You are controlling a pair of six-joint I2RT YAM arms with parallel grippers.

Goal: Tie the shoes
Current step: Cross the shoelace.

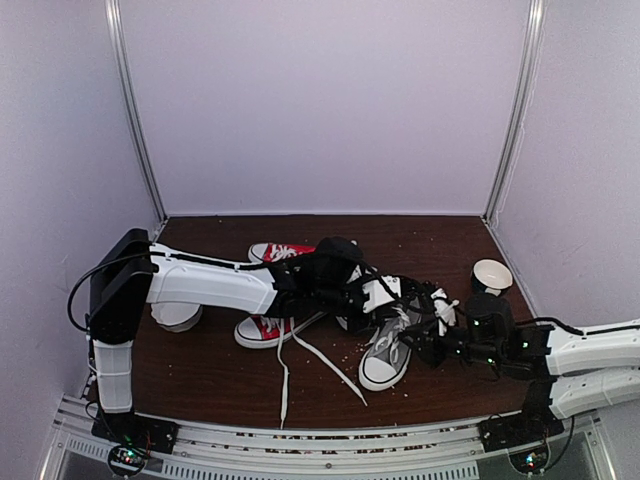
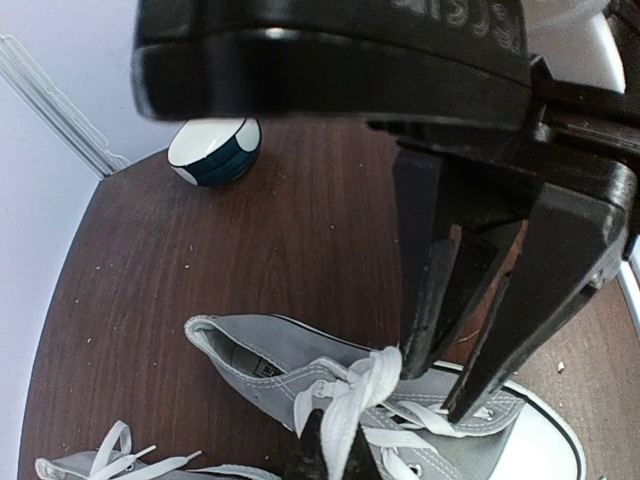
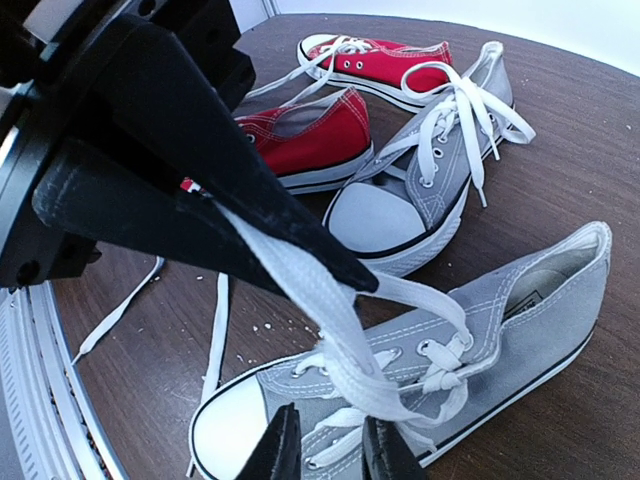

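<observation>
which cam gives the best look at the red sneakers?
Right wrist: both red sneakers lie in plain view behind the grey pair. Top external shows only parts of them, with the left arm stretched across. Left wrist shows none of them.

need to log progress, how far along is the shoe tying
Done: the far grey shoe seems to carry a bow. In hand: the left gripper pinches the lace of the near grey shoe, and the right gripper stands part open over its laces. Still to do: that shoe's bow, not yet formed.
</observation>
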